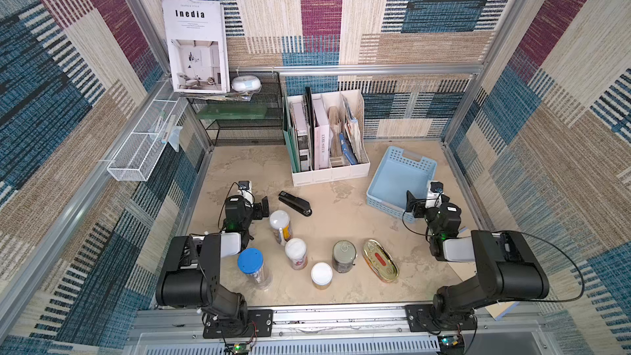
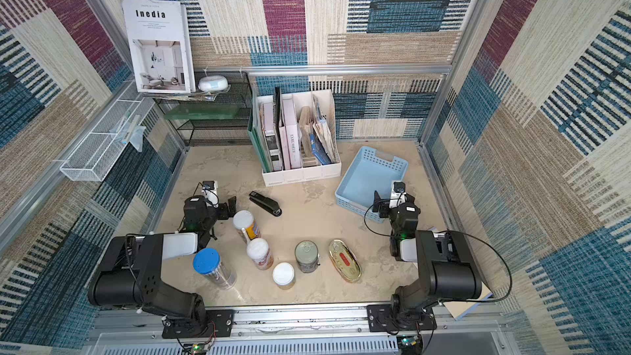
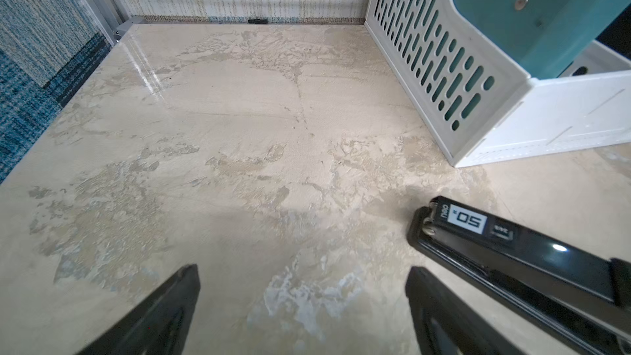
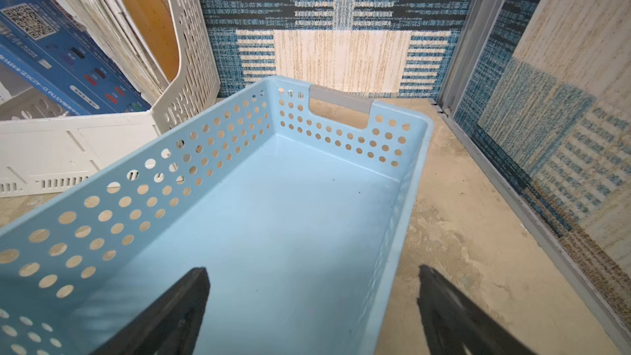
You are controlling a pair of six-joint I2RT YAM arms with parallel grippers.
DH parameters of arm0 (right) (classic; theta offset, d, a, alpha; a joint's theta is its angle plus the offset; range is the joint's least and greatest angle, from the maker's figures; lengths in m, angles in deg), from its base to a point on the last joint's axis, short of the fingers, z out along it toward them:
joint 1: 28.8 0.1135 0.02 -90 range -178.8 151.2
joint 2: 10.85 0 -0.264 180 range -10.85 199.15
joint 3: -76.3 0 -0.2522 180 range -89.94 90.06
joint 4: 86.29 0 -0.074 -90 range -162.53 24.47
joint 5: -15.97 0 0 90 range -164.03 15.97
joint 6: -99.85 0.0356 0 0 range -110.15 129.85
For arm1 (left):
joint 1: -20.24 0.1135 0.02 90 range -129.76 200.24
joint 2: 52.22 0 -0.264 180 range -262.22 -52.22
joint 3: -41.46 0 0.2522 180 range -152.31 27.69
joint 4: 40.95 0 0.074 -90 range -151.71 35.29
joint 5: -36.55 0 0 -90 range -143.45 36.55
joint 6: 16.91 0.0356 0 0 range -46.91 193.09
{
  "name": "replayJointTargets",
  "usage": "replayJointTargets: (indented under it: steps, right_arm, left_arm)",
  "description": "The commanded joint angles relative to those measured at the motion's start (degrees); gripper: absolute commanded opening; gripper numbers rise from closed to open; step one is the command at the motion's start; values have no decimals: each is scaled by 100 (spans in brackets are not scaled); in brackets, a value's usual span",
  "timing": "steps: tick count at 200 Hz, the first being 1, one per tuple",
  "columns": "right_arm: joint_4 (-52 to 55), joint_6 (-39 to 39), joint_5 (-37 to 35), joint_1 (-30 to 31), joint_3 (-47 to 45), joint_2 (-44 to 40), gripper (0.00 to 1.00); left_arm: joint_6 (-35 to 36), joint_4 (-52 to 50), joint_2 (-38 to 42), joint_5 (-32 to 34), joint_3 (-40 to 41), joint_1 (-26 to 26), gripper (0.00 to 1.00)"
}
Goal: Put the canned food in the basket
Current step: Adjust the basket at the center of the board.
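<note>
Several cans stand on the table's front middle in both top views: two tall white-lidded cans [image 1: 280,225] [image 1: 296,253], a short white-lidded can [image 1: 321,274], a dark pull-tab can [image 1: 344,256] and a flat gold oval tin [image 1: 380,260]. The light blue basket [image 1: 377,182] [image 4: 239,124] sits empty at the back right. My right gripper [image 4: 312,269] [image 1: 418,203] hangs open over the basket's near corner, with its rim between the fingers. Open and empty, my left gripper [image 3: 303,269] [image 1: 261,209] is above bare table, left of the nearest tall can.
A black stapler [image 1: 295,203] [image 3: 512,251] lies just right of the left gripper. A blue-lidded clear tube [image 1: 254,268] stands by the left arm. The white file organiser [image 1: 327,138] [image 3: 444,63] stands at the back centre, a black mesh shelf [image 1: 239,114] beside it.
</note>
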Motion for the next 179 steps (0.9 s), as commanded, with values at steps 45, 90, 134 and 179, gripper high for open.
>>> replayJointTargets:
  steps: [45, 90, 134, 179]
  right_arm:
    - [-66, -9, 9, 2, 28, -6, 99]
    - [-62, -12, 11, -6, 34, -6, 99]
    - [450, -82, 86, 11, 128, -485, 99]
    - [3356, 66, 64, 14, 1498, -1594, 99]
  left_arm:
    - [15, 66, 17, -14, -39, 2, 99]
    - [10, 69, 15, -23, -37, 0, 99]
    - [-25, 120, 36, 21, -13, 29, 99]
    - [-468, -1792, 1219, 1209, -681, 20, 99]
